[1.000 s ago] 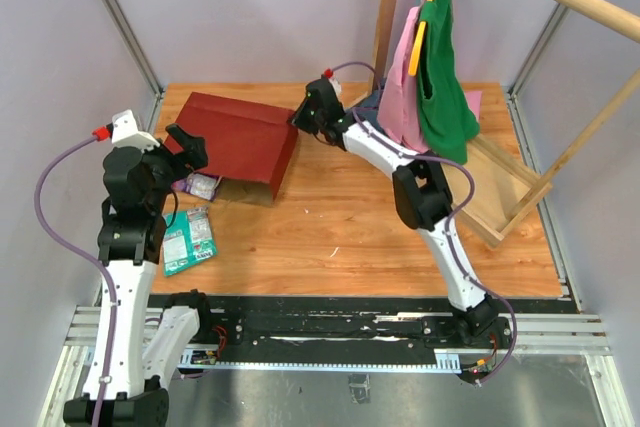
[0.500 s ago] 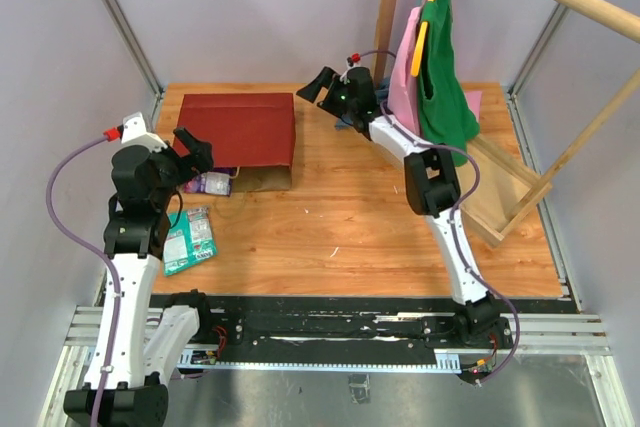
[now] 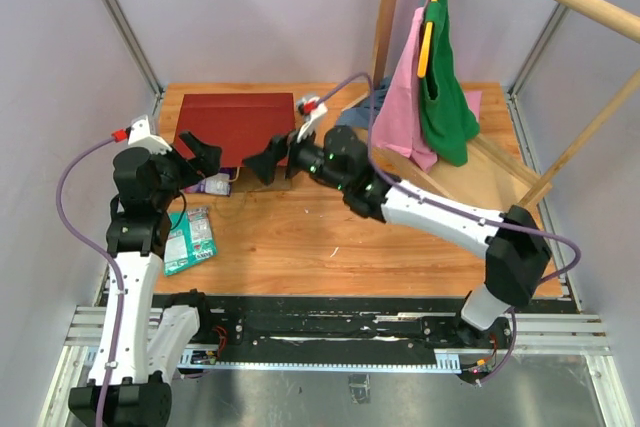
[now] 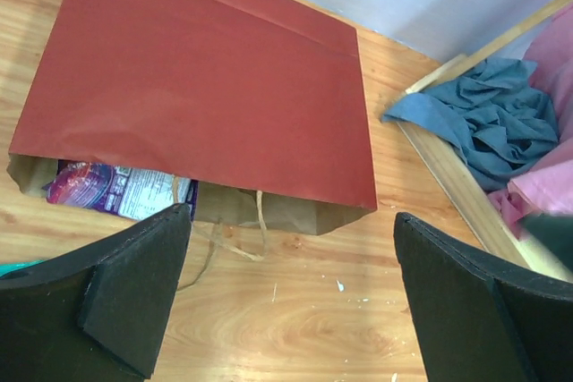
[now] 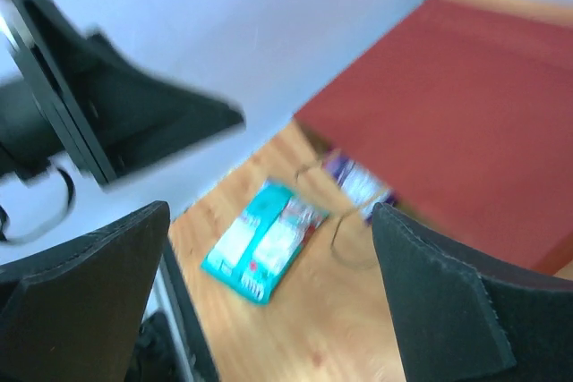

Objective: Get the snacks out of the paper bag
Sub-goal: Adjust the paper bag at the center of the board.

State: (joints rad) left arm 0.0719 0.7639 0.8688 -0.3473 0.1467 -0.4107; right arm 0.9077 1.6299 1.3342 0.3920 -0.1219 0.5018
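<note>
Overhead view, bag-emptying task. The paper bag [image 3: 235, 127] lies flat at the far left of the bench [image 3: 400, 237], its open mouth along the near edge, running left to right. A purple packet [image 3: 210, 185] shows at the left end of that mouth, half inside, its long axis parallel to the mouth. A teal packet [image 3: 188, 239] lies out on the bench, nearer and to the left. My left fingers [image 3: 205, 159] are spread wide and empty, well above the purple packet, which lies slightly near and right of them. My right fingers [image 3: 265, 160], also spread and empty, hang by the right end of the mouth. I judge the left arm nearer for the next pick.
</note>
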